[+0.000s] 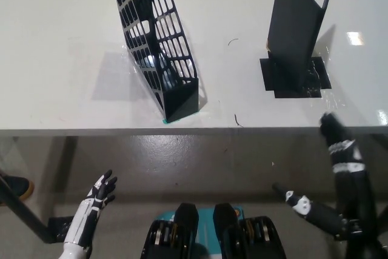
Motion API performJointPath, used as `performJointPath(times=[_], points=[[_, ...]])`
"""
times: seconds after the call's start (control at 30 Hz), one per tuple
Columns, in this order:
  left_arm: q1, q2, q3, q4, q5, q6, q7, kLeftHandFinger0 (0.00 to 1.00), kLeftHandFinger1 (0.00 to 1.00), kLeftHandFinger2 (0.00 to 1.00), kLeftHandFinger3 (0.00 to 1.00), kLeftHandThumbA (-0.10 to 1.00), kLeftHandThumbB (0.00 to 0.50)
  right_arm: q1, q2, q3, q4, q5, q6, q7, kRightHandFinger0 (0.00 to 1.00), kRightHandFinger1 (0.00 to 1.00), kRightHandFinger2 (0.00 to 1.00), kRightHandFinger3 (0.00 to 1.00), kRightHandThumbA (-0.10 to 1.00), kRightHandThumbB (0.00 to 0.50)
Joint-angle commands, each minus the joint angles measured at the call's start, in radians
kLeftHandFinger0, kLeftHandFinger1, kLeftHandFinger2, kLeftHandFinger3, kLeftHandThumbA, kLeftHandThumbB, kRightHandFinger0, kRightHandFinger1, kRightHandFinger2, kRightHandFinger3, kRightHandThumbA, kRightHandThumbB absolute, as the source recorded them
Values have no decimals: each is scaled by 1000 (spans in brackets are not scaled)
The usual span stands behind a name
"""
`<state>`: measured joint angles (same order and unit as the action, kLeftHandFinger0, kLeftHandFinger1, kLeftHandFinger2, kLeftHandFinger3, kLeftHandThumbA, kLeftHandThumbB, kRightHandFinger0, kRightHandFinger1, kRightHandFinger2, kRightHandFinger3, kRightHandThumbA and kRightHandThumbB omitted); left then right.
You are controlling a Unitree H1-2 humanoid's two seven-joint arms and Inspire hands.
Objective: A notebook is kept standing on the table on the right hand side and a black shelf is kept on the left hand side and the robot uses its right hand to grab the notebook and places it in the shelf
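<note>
The black notebook [294, 22] stands upright, slightly opened, on a black base [297, 80] at the right of the white table [60, 59]. The black mesh shelf [160, 47] stands tilted at the table's middle left, its open side facing up. My black right hand [345, 162] is open at the table's near edge, fingers pointing toward the notebook but apart from it. My white left hand [100, 195] rests open at the lower left, under the table edge and away from the shelf.
The table's near edge runs across the picture at about mid height, with grey floor below it. A dark shoe [15, 186] and a dark slanted bar [24, 216] show at the far lower left. Bare tabletop separates shelf and notebook.
</note>
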<state>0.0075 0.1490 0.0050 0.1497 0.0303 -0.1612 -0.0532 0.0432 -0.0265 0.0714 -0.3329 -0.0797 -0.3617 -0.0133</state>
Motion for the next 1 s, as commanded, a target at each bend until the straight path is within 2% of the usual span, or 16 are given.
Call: performJointPath(times=[0.0,0.17,0.3,0.4,0.47,0.53,0.67,0.73,0.83,0.97], points=[[-15,15,-1,-6,5,-54,-9,1000,1000,1000,1000,1000,122,-71,-7,-36,-75,-18,3,-10,1000,1000,1000,1000,1000,291],[-13,19,-3,1,17,-62,-8,1000,1000,1000,1000,1000,124,-185,-2,-105,0,-34,45,-52,1000,1000,1000,1000,1000,284],[-4,16,0,3,4,-69,-13,1000,1000,1000,1000,1000,117,-301,-17,-157,130,-5,70,-69,1000,1000,1000,1000,1000,321],[4,13,0,-3,6,-63,-13,1000,1000,1000,1000,1000,118,-350,-20,-176,187,3,74,-71,1000,1000,1000,1000,1000,305],[5,13,1,-4,3,-69,-15,1000,1000,1000,1000,1000,88,-413,-25,-195,251,4,103,-84,1000,1000,1000,1000,1000,337],[3,13,0,3,4,-76,-15,1000,1000,1000,1000,1000,84,-451,-30,-208,298,9,111,-86,1000,1000,1000,1000,1000,353],[6,13,-1,1,8,-63,-15,1000,1000,1000,1000,1000,116,-537,-44,-226,414,7,151,-96,1000,1000,1000,1000,1000,349],[8,12,-1,-5,9,-60,-14,1000,1000,1000,1000,1000,106,-573,-48,-232,465,2,164,-107,1000,1000,1000,1000,1000,357],[14,11,-2,-3,12,-66,-12,1000,1000,1000,1000,1000,106,-635,-56,-240,562,-12,182,-131,1000,1000,1000,1000,1000,404],[13,10,-1,0,17,-77,-9,1000,1000,1000,1000,1000,101,-725,-65,-246,706,-10,176,-159,1000,1000,1000,1000,1000,391]])
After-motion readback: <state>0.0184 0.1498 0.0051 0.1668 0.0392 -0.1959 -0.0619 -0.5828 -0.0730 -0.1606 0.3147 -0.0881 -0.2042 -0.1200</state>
